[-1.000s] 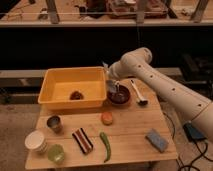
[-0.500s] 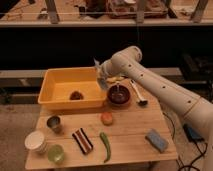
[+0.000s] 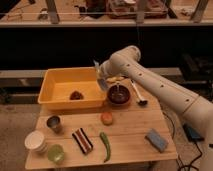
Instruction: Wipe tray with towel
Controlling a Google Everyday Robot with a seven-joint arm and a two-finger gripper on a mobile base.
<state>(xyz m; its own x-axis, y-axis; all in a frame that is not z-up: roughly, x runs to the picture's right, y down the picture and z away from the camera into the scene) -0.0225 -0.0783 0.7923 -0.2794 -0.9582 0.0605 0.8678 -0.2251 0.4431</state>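
Observation:
The yellow-orange tray (image 3: 65, 103) stands at the table's back left, with a small dark lump (image 3: 76, 94) on its floor. My gripper (image 3: 100, 73) hovers over the tray's right rim, at the end of the white arm reaching in from the right. It is shut on the towel (image 3: 102, 82), a pale grey-blue cloth that hangs limp from the fingers just above the rim.
A dark-red bowl (image 3: 120, 95) sits right of the tray, a spoon-like utensil (image 3: 138, 94) beside it. In front lie an orange (image 3: 106, 118), a green chili (image 3: 105, 146), a striped slab (image 3: 82, 140), a metal cup (image 3: 54, 123), a white cup (image 3: 35, 141), a green cup (image 3: 56, 153) and a blue pad (image 3: 157, 139).
The gripper has swung left from above the dark-red bowl to the tray's right rim, carrying the towel with it.

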